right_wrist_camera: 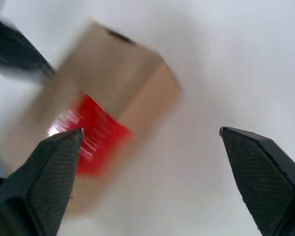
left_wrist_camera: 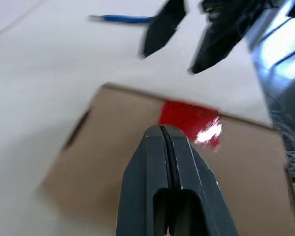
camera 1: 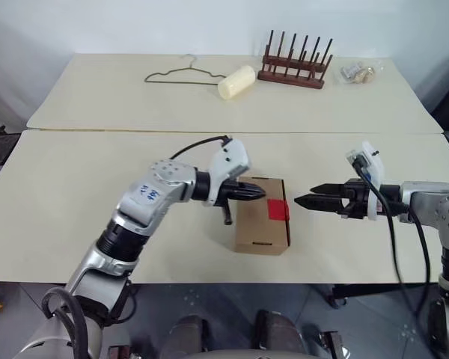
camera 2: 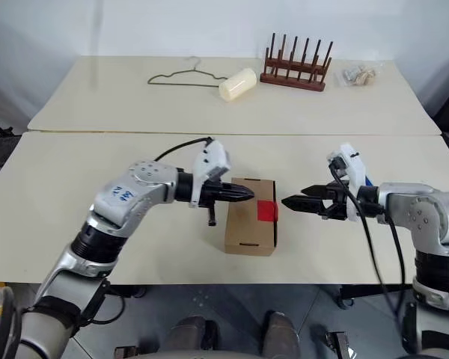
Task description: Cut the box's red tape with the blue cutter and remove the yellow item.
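From the left eye view, you have the box (camera 1: 263, 216) standing near the front edge of the near table (camera 1: 60, 209), about midway along it, with the red tape (camera 1: 278, 209) wrapped over its top right edge. Your left gripper (camera 1: 256, 193) hangs over the box's top from the left, jaws pressed together and holding nothing; your right gripper (camera 1: 307, 200) sits just beside the box on the right, tips aimed straight at the tape, and it carries nothing. In the right eye view the layout is the same: the box lies between the two grippers, its long axis running front to back, and the right one is nearer the taped edge. The left wrist view shows that arm's fingers (left_wrist_camera: 169, 162) closed directly above the box top, the tape just past their tips, and the blue cutter (left_wrist_camera: 120, 18) lying on the table beyond the box, behind the right gripper's spread fingers. So the cutter lies on the right arm's side, which I judge should fetch it. The right wrist view confirms wide-open jaws with the tape ahead.
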Robot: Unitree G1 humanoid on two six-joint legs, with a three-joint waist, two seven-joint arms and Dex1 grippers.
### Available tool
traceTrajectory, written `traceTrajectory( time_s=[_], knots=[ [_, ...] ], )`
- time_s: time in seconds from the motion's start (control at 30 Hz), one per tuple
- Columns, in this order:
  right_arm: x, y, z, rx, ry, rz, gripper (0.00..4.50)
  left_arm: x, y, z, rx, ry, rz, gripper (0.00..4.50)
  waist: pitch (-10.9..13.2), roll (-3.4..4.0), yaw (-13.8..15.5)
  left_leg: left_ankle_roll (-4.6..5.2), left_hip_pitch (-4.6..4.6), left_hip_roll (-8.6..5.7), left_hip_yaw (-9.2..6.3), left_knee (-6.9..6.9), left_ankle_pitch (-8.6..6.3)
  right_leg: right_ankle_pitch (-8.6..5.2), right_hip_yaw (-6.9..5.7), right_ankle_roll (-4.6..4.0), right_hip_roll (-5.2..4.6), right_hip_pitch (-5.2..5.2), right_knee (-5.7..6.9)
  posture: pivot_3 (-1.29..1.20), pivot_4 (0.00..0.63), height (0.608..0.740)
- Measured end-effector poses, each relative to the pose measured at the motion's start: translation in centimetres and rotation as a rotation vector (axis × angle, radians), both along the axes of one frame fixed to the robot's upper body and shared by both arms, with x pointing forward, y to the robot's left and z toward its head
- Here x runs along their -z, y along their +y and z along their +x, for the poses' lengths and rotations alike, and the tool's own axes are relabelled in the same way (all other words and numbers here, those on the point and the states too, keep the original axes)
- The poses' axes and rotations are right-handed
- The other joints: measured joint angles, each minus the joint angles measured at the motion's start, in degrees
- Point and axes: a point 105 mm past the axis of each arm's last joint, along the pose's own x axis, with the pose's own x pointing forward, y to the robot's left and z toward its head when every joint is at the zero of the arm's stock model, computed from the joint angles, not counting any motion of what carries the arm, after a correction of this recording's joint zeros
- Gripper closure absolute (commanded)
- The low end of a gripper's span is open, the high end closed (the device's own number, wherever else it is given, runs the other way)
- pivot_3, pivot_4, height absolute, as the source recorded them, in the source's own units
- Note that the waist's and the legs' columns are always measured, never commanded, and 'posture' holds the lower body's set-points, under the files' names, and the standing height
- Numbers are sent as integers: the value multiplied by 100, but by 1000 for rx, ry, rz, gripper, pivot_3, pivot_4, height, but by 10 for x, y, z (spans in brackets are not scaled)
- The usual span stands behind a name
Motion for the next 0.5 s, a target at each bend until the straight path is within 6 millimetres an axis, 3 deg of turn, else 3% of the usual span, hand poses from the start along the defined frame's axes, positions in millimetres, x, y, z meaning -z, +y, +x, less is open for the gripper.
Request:
traceTrajectory(
  time_s=[0.13, 0.5],
  knots=[
    [1, -1, 0, 49, 36, 23, 14, 9, -2, 6, -19, 0, 24, 4500, 0, -1, 15, 0, -7, -5, 5, 4, 0, 0, -9, 0, -2, 2, -3, 0, 150, 740],
    [35, 6, -9, 80, 139, 0, 14, 13, -16, 0, 21, -1, 28, 4500, 0, -1, -5, 0, -26, -4, 0, 6, 1, 0, -19, 1, 0, -4, -10, 0, 150, 740]
  ],
)
